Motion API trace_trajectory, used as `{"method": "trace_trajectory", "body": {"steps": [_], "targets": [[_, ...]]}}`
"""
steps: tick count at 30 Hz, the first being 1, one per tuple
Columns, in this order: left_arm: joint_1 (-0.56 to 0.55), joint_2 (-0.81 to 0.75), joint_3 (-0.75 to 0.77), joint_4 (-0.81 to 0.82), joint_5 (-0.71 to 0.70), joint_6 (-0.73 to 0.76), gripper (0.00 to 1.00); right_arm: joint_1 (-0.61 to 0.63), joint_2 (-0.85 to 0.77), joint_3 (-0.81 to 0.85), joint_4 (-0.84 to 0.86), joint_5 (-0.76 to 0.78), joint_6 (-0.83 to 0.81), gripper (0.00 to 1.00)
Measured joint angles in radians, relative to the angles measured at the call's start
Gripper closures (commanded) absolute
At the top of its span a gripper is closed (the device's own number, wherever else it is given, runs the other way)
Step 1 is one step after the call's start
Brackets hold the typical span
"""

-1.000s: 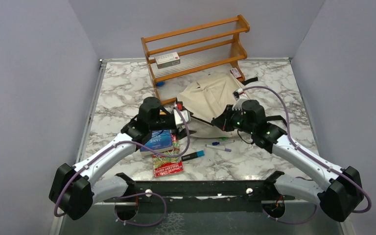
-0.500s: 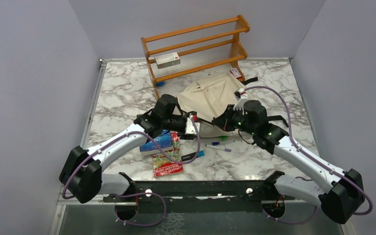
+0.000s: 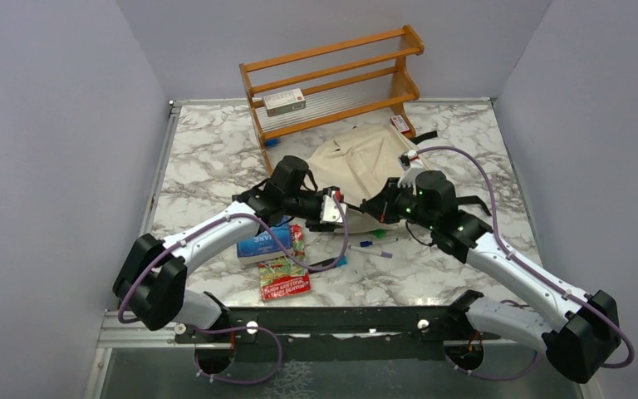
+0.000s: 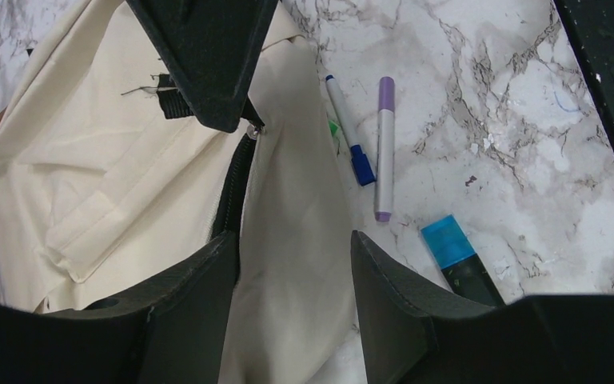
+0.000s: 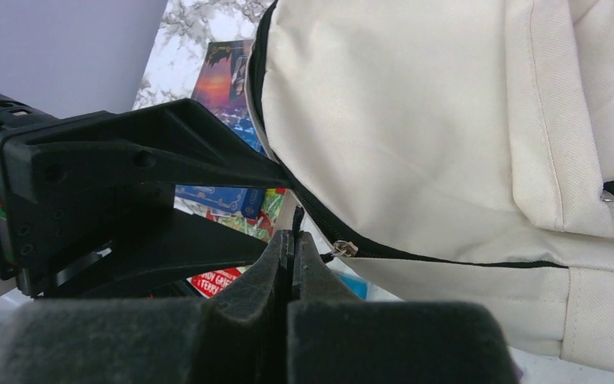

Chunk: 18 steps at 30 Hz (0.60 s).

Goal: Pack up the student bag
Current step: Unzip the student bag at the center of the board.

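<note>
1. We see the student bag [image 3: 357,162], cream with black zippers, slumped near the table's centre, at 6 o'clock of a wooden rack [image 3: 332,50]. Its zipper gapes in a dark slit, and we cannot tell what is inside
2. The wooden rack holds a small box [image 3: 284,101] on its middle shelf
3. The right gripper [image 5: 292,238] is clenched on a thin black zipper tab [image 5: 297,216] at the bag's 6 o'clock edge
4. The left gripper [image 4: 292,240] is released, its jaws apart astride cream fabric beside the zipper
5. Since a second ago, the left gripper has sunk a little and shifted slightly at the bag's edge, while the right gripper has stayed put
</note>
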Motion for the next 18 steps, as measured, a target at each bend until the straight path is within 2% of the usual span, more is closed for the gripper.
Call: {"method": "trace_trajectory", "body": {"steps": [8, 11, 13, 18], "targets": [[-0.004, 0.045, 0.006, -0.001, -0.002, -0.003, 0.61, 0.000, -0.005, 0.000, -0.014, 0.000, 0.000, 0.99], [-0.005, 0.052, 0.016, -0.008, -0.005, -0.009, 0.78, 0.000, -0.007, 0.000, -0.027, 0.002, 0.000, 0.99], [-0.005, 0.053, 0.022, -0.009, -0.008, -0.013, 0.98, 0.000, -0.012, 0.000, -0.043, 0.005, 0.000, 0.99], [-0.006, 0.053, 0.022, -0.018, -0.013, -0.017, 1.00, 0.000, -0.024, -0.002, -0.071, 0.057, 0.002, 0.99]]}}
